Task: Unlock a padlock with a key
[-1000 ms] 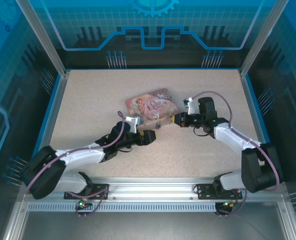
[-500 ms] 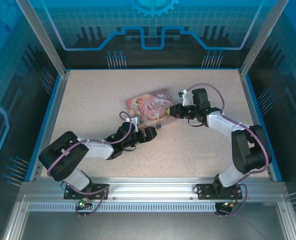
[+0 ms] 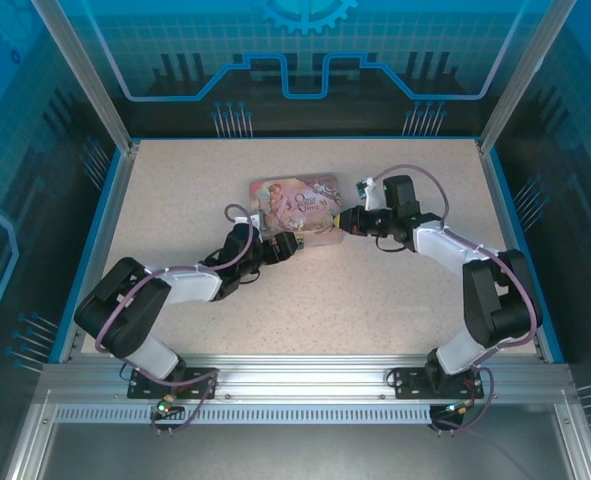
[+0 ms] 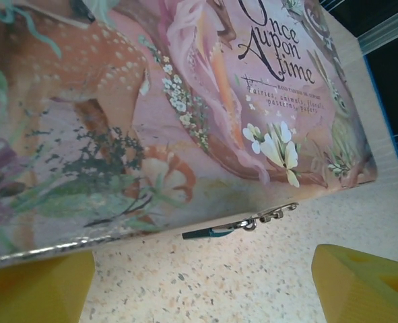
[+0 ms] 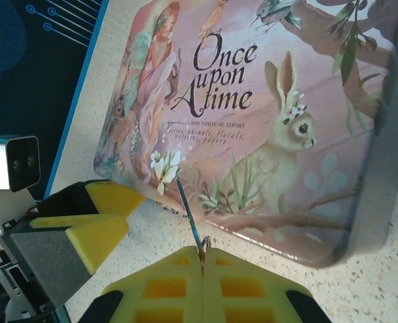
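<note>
Tiny dark teal-blue padlock with thin silvery shackle (image 4: 209,233): hangs at the front edge of the pink illustrated rectangular tin (image 4: 185,101), low against the speckled table (image 3: 175,200); step in hand is bringing key to lock.
Right end effector (image 5: 202,259) is pressed fully together on what I judge to be the thin grey-silver metal key (image 5: 188,212), tip near the tin's edge. Left end effector (image 4: 195,272) is wide apart and grips nothing, padlock just ahead. Next: left clamps the body steady; right lines the tip with the keyhole, which is not discernible.
</note>
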Motion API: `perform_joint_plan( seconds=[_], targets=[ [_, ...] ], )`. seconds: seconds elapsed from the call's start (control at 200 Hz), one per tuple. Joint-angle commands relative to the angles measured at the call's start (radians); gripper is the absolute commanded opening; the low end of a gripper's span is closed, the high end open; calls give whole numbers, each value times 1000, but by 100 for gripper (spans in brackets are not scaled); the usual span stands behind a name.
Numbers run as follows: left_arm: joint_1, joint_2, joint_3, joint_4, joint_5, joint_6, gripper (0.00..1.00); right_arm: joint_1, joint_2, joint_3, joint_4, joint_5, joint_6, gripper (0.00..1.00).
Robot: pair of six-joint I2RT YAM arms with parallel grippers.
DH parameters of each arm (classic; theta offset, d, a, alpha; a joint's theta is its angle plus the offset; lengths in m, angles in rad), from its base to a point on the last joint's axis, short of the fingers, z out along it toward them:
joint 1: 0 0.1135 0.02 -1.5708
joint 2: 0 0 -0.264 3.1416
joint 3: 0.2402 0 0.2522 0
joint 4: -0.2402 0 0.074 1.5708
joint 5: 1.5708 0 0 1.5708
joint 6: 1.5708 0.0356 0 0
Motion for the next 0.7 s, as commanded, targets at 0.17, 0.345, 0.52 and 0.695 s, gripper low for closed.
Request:
perform_joint_plan(
  seconds=[0.17,0.345,0.52,0.695],
  targets=[
    [-142,-71,50,-244,-254,113,80,-14,-154,-97,-52,77,-17,0],
    [-185,-24,121,-331,-339,143,72,-15,-201,-139,-39,92,-7,0],
    [-218,48,165,-332,-389,155,70,-15,-266,-177,-30,109,0,0],
    [-271,118,226,-334,-443,165,69,-22,-323,-196,-52,121,-11,0]
  ],
)
